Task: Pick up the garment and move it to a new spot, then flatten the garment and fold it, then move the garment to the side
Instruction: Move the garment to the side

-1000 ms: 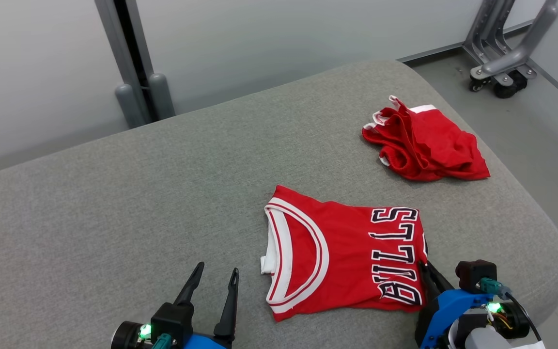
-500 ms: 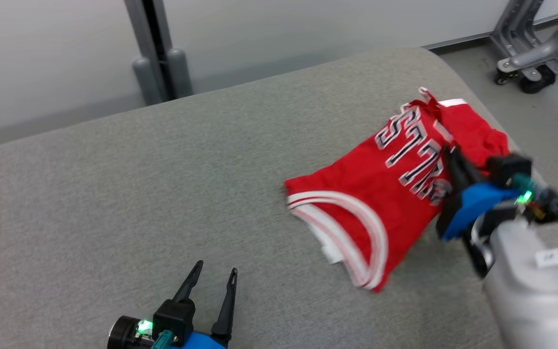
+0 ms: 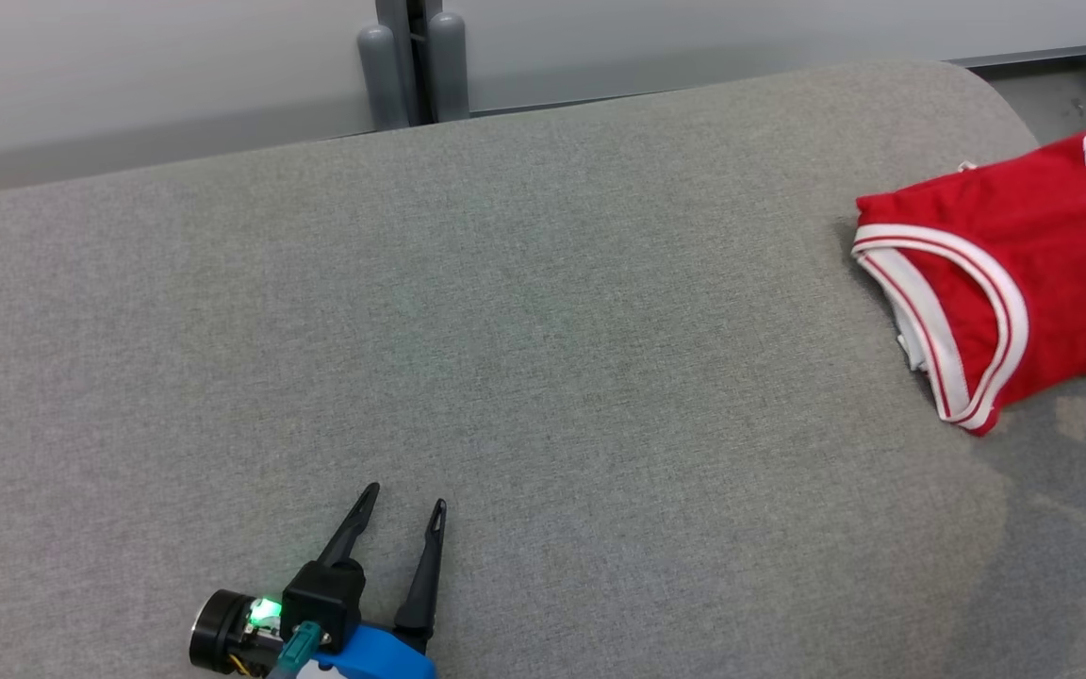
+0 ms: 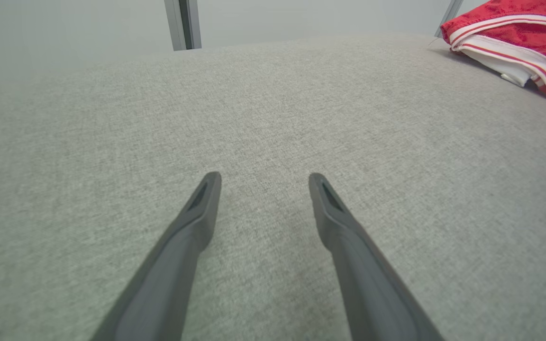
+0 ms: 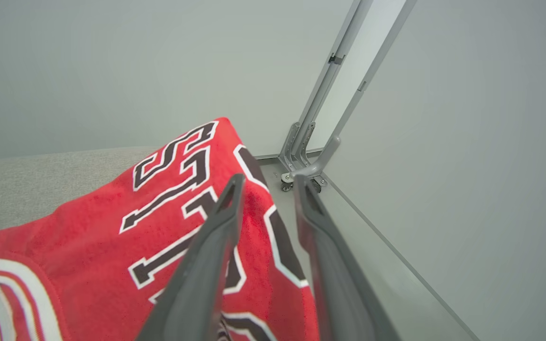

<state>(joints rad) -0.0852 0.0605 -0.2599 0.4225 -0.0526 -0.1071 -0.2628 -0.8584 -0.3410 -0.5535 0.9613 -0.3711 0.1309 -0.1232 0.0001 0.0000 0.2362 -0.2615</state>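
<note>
The garment [image 3: 1005,255] is a folded red jersey with white trim and black lettering. It lies at the far right edge of the grey padded table [image 3: 543,311], cut off by the head view's border. The left wrist view catches its collar end [image 4: 529,28] at the upper right. In the right wrist view my right gripper [image 5: 267,182] has its fingers parted, and the garment's lettered end [image 5: 173,213] runs under and between them. My left gripper [image 3: 405,497] rests open near the table's front left, nothing between its fingers [image 4: 197,213].
Two grey posts [image 3: 411,57] stand behind the table against the pale wall. A wheeled metal stand [image 5: 301,166] sits on the floor beyond the table's right end. The table's wide middle is bare cloth.
The head camera has swung left. My right gripper carried the folded garment from the front middle to the far right of the table, and its jaws have parted. The left arm shifted a little and sank slightly.
</note>
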